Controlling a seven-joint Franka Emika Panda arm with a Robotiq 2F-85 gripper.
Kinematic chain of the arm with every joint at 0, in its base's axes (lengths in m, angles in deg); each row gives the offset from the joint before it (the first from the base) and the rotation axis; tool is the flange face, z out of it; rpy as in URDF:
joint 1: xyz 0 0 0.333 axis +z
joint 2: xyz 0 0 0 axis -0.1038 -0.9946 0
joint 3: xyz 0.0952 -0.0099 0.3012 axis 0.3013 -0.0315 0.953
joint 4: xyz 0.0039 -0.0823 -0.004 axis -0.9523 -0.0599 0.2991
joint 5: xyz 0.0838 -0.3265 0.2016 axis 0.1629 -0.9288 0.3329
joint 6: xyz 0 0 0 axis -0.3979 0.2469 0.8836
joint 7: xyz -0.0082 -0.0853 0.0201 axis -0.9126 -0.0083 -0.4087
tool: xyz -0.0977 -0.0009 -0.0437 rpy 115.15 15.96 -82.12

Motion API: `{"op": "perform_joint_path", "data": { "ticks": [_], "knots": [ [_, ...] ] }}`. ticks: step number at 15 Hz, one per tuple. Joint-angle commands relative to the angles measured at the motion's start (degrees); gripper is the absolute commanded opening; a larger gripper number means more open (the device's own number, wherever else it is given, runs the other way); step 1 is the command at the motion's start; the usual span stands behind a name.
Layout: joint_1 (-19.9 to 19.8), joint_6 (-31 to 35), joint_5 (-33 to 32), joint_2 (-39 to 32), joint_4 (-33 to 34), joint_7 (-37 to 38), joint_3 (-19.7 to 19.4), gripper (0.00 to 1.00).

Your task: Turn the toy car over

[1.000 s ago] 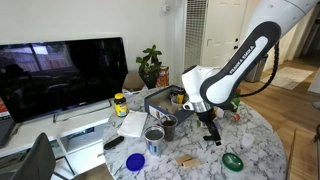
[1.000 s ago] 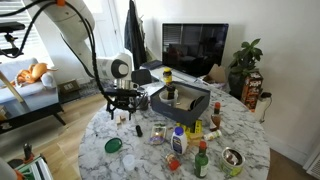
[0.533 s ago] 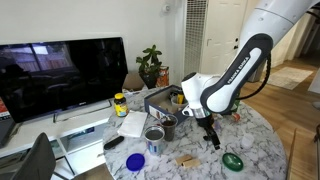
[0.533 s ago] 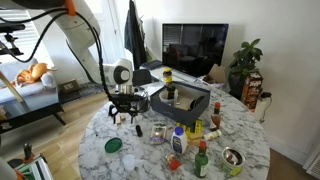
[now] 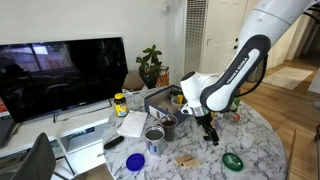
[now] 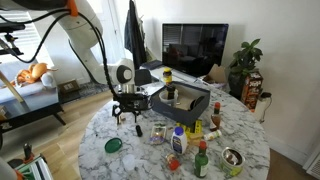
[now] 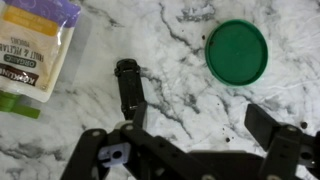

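Wrist view, far left: a bag (image 7: 35, 45) with a yellow and purple label lies flat on the marble bench (image 7: 180, 60), in the upper corner.
Toy car: the toy car (image 7: 129, 90) lies on the bench just right of the bag, apart from it. It shows as a dark, narrow body running up the picture. Which face is up I cannot tell.
End effector: my end effector (image 7: 180, 128) hangs over the bench, released, its fingers (image 7: 95, 150) spread wide and grasping nothing.
Car against end effector: the car's lower end meets my frame near the finger on the picture's left side. Whether they touch I cannot tell.
Green lid: a flat round green lid (image 7: 237, 52) lies at the upper right, well apart from the car.
Exterior view, left to right: a yellow-lidded jar (image 5: 120, 103), a metal tin can (image 5: 154, 138), my end effector (image 5: 210, 135) low over the bench, then the green lid (image 5: 233, 160) near the bench edge.
Car in the exterior views: hard to make out in the first; in the second, a small dark shape on the bench just right of my end effector.
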State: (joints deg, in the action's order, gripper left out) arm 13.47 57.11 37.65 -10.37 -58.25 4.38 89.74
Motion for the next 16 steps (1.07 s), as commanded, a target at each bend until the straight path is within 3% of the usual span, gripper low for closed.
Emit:
{"op": "perform_joint_path", "data": {
  "ticks": [1,16],
  "knots": [
    [-0.08,-0.56,-4.32,-3.29,2.51,-2.30,-0.12,1.00],
    [1.87,-0.24,-15.67,-10.99,8.92,-1.29,-2.04,1.00]
  ]
}}
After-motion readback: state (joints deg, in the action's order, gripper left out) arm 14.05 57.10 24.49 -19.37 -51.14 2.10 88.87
